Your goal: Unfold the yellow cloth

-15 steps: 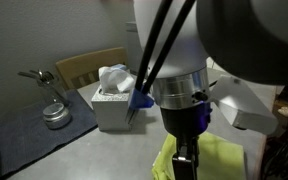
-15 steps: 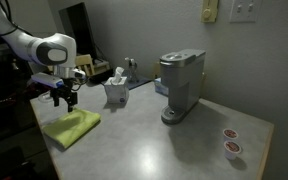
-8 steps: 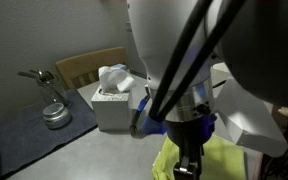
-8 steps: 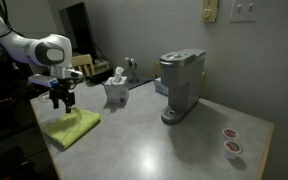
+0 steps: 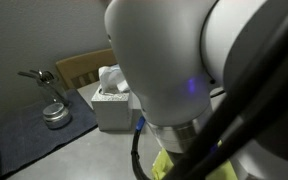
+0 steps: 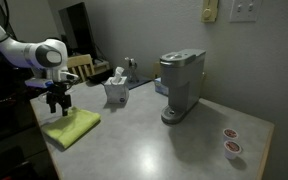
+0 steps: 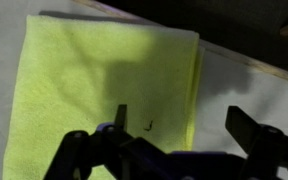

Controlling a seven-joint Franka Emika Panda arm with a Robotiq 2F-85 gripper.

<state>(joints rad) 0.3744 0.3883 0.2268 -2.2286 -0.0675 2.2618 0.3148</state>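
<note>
The yellow cloth (image 6: 72,128) lies folded flat on the grey table near its corner. It fills the left of the wrist view (image 7: 94,90), with its folded edge on the right. A small part shows in an exterior view (image 5: 164,166) under the arm. My gripper (image 6: 57,103) hangs open just above the cloth's far edge. In the wrist view (image 7: 179,130) its fingers are spread wide, one over the cloth, the other over bare table, with nothing between them.
A white tissue box (image 6: 116,91) (image 5: 112,100) stands behind the cloth. A grey coffee machine (image 6: 181,85) is mid-table, two small cups (image 6: 230,142) at the right in an exterior view. A metal dish (image 5: 55,114) and wooden chair (image 5: 84,66) sit nearby. The table edge (image 7: 254,62) runs close to the cloth.
The arm has shifted sideways toward the table's edge over the cloth; its body now fills the close exterior view. The cloth has not moved.
</note>
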